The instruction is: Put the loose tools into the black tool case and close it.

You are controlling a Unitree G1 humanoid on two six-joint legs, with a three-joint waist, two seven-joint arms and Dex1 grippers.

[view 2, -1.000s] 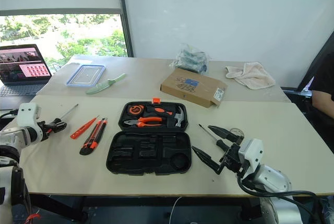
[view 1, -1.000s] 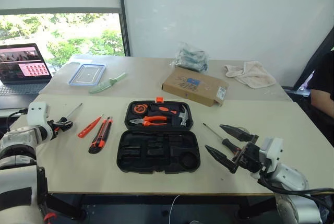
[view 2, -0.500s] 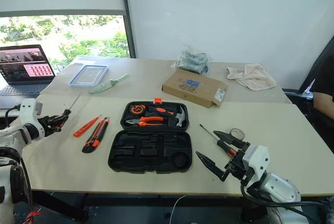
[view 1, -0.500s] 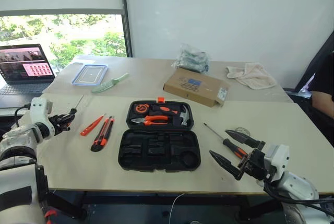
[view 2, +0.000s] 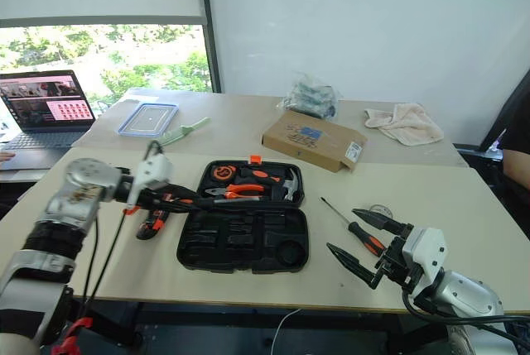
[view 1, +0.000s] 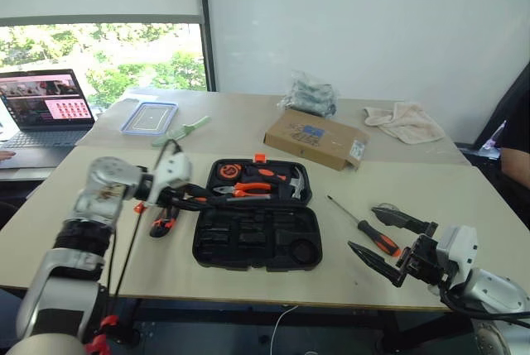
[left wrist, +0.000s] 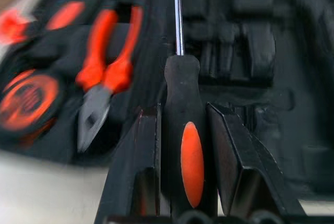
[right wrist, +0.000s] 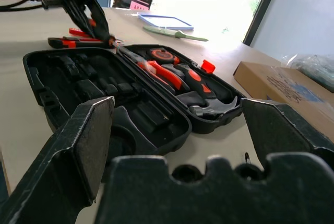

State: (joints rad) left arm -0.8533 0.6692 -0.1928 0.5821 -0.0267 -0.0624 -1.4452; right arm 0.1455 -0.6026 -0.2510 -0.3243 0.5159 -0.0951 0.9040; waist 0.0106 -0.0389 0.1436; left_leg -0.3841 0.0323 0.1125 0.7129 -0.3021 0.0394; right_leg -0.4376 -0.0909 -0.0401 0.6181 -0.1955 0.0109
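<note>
Left wrist view is where the grip is seen best: the left end effector (left wrist: 185, 151) is clamped on a screwdriver (left wrist: 181, 130), black handle with an orange oval pinched between the two fingers (left wrist: 232, 156), steel shaft running straight ahead of it over the open black tool case (view 1: 255, 223). The shaft tip is cut off at the frame edge, and the pliers (left wrist: 107, 72) beside the shaft are smeared by blur, so contact with the case can't be told.

From the head views, the utility knife (view 1: 164, 223) and a slim orange driver are mostly hidden behind that end effector, so only bits of orange are made out.

The right end effector (view 1: 389, 243) is spread wide with nothing held, hanging over the desk (view 1: 464, 198) near its front edge. Another screwdriver (view 1: 364, 227) is lying on the desk just beyond it, and a small tape roll (view 1: 383, 208) is half hidden behind its upper finger.
</note>
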